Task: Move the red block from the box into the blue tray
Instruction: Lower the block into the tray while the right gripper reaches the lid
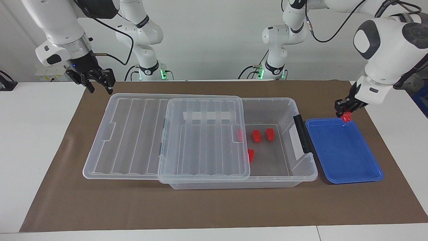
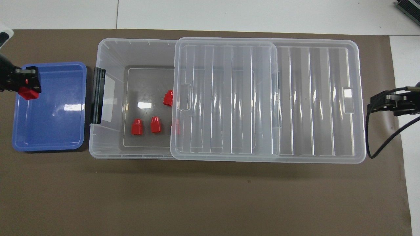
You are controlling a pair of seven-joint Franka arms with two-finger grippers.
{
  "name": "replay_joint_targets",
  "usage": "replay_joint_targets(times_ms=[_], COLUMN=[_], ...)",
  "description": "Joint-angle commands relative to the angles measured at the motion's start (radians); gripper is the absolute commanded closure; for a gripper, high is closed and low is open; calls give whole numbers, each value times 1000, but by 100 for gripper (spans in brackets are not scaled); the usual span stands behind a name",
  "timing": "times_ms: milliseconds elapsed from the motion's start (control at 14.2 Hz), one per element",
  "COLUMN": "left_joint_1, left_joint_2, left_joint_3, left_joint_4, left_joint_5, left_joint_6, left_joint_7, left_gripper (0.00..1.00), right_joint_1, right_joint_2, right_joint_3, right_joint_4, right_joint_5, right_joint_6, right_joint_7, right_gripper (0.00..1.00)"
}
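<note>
Red block [image 1: 347, 116] pinched in left claw [image 1: 345, 112] over blue tray [image 1: 344, 154].

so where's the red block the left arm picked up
In both views the red block is held by the left gripper over the blue tray.

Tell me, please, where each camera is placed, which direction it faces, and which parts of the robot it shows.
Facing view: high across the table, facing the robots; shows both arms from base to tip except the parts cut off at the top, left gripper holding the red block over the blue tray, right gripper waiting beside the lid.
Overhead view: above the robots' end, looking steeply down; only gripper tips show.
Shared: the box, tray, held block and loose blocks, half a turn apart.
</note>
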Motion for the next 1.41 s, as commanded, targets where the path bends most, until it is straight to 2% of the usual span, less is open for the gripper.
replay_joint_targets(times_ms=[0,211,493,916,1339], left_joint_1=[35,46,64,75,89], left_joint_2=[-73,-106,-147,-153,-126], left_joint_3=[-9,-9,-6,-6,-6], left_joint_4=[-154,-247,-388,-532,-669], left_joint_5=[-18,-18,-18,-18,-18], left_joint_6=[136,209,342,532,775], left_joint_7=[72,126,204,201,203], left_gripper=[100,100,100,100,100], right_joint_1=[-2,-2,-9,-12,7], right_joint_2=[-5,1,62,146,166], right_joint_3=[-41,-78,-124,-127,-120], right_joint_4=[-81,-150,-156,-156,-158], right_joint_5=[-2,1,-1,-1,7], right_joint_6=[107,211,285,348,376], right_joint_7=[10,1,-31,-39,-34], right_gripper=[100,100,100,100,100])
